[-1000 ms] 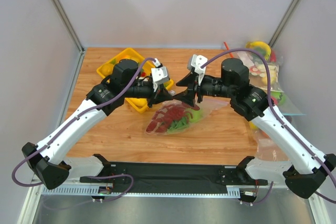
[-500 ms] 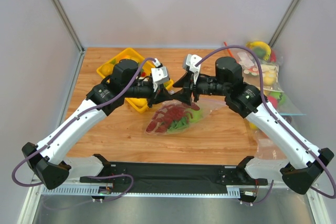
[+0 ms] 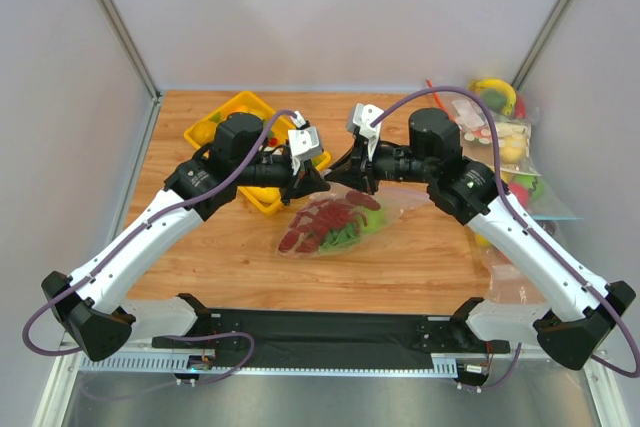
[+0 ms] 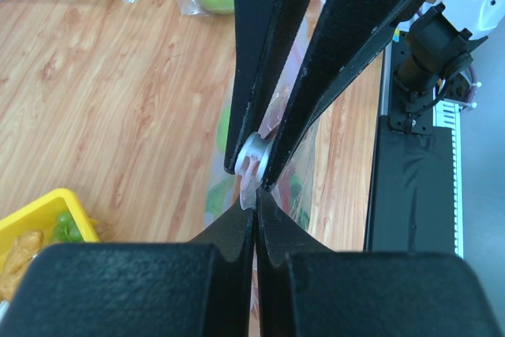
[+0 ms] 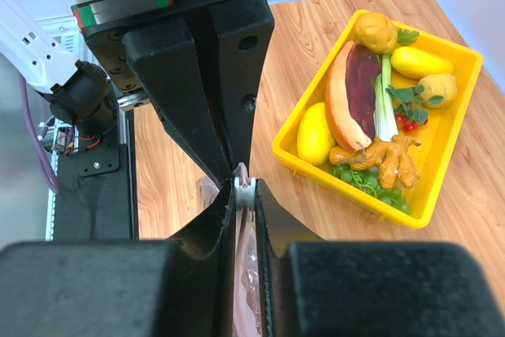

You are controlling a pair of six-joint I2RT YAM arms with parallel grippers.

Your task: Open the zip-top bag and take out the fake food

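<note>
The zip-top bag (image 3: 335, 222) lies at mid-table with the red lobster (image 3: 318, 219) and some green food (image 3: 347, 237) inside; the small green fruit cannot be told apart. Its far end is lifted where both grippers meet. My left gripper (image 3: 318, 180) is shut on the bag's pale zip strip, seen in the left wrist view (image 4: 255, 207). My right gripper (image 3: 341, 176) faces it, shut on the white slider (image 5: 245, 193), which also shows in the left wrist view (image 4: 252, 162). The clear bag hangs between my right fingers (image 5: 246, 274).
A yellow tray (image 3: 212, 131) of toy food stands at the back left, close behind the left gripper; it also shows in the right wrist view (image 5: 331, 181). Several other filled clear bags (image 3: 500, 142) are piled at the right edge. A black mat (image 3: 330, 327) lies along the near edge.
My right gripper moved left toward the left gripper and closed on the slider. The left arm and the bag stayed put.
</note>
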